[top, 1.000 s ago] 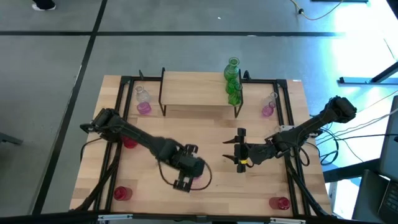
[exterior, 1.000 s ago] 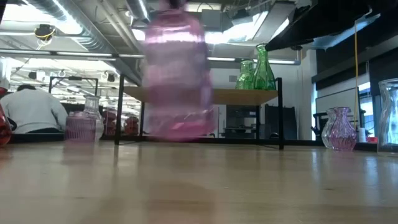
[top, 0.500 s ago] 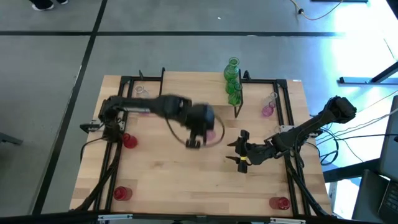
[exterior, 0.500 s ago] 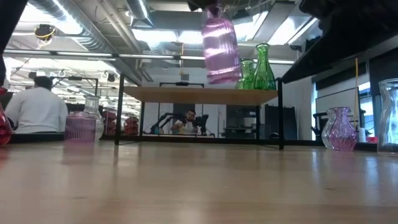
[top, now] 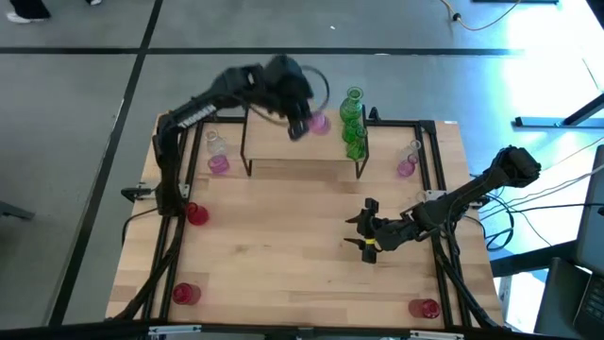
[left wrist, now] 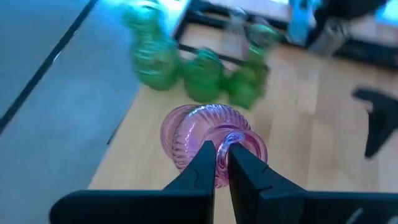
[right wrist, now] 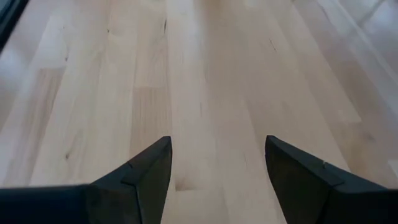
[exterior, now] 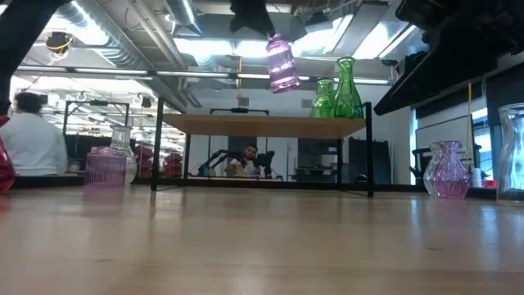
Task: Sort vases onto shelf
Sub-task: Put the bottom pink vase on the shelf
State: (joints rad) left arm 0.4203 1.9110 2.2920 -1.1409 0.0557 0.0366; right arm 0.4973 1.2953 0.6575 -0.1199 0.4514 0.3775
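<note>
Shelf (top: 283, 142) board: left and middle bare, room there. Right end blocked by row of green vases (top: 354, 127). Left gripper (top: 300, 123) with pink ribbed vase (top: 318, 123) hangs above shelf, just beside green row.

Counter (top: 283, 255) centre wide and bare, passage free between arms. Right gripper (top: 363, 231), jaws spread, sits low right of centre. Obstacles at edges: clear and pink vases (top: 216, 156) left of shelf, pink vase (top: 408, 162) right of shelf, red vases (top: 195, 214) along left side, another (top: 426, 308) near right corner.
</note>
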